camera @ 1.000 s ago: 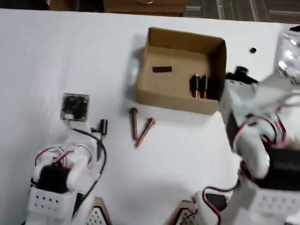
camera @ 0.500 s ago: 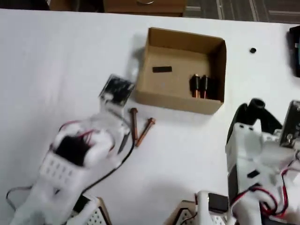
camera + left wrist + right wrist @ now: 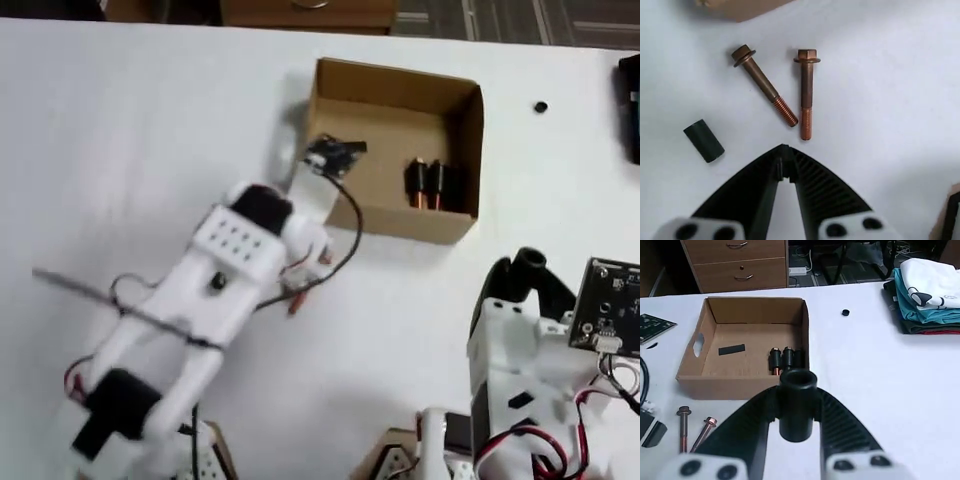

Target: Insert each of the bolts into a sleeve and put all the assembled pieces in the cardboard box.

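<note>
Two copper bolts lie side by side on the white table, heads toward the cardboard box. A loose black sleeve lies beside them. My left gripper hovers shut and empty just short of the bolts' threaded ends. In the high view the left arm covers most of the bolts; one tip shows. My right gripper is shut on an upright black sleeve at the near right. Three assembled pieces rest in the box.
A flat black strip lies on the box floor. A small black disc sits on the table beyond the box's right side. Folded clothes lie at the far right. Wooden drawers stand behind the table.
The left arm has swung from the near left out over the bolts toward the box. The right arm has drawn back to the near right with the sleeve.
</note>
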Motion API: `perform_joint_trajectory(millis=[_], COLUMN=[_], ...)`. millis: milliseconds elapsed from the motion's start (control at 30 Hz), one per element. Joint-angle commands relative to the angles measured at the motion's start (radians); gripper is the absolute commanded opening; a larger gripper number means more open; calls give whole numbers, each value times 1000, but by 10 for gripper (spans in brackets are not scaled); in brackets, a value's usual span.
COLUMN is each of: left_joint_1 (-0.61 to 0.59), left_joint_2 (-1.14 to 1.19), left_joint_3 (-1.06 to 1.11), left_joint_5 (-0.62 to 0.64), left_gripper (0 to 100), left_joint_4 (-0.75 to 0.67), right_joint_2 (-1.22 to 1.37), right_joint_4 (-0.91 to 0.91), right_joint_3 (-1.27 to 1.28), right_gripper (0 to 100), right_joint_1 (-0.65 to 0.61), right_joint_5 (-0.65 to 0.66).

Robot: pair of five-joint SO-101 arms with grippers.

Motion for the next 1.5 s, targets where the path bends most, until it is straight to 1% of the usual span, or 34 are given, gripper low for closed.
perform_joint_trajectory(millis=[0,67,133,333,533,833,1067,1100,1167,1233,1333,1400,1467], left_joint_1=[6,8,9,9,6,9,9,9,5,6,8,3,2], left_joint_2=[106,169,224,370,545,773,842,848,859,856,852,852,850], left_joint_3=[-105,-140,-176,-263,-352,-558,-613,-613,-619,-619,-624,-657,-728], left_joint_5=[-9,-9,-9,-9,-9,-9,-9,-9,-9,-9,-8,-5,-3], left_gripper=[81,127,151,134,116,116,111,90,11,30,23,22,22], left_joint_4=[5,5,5,5,-43,-38,-35,-35,-15,23,58,84,141], right_joint_2=[-2,2,2,4,4,4,4,4,4,4,1,-2,-4], right_joint_4=[1,1,-1,-4,-4,-5,-7,-18,-31,-41,-47,-47,-47], right_joint_3=[-2,-2,0,0,0,2,60,60,60,63,87,94,87], right_gripper=[20,20,20,20,20,20,20,20,20,20,20,20,20], right_joint_1=[7,7,7,7,7,7,4,4,4,2,2,2,2], right_joint_5=[8,8,8,6,6,8,3,3,2,0,0,2,2])
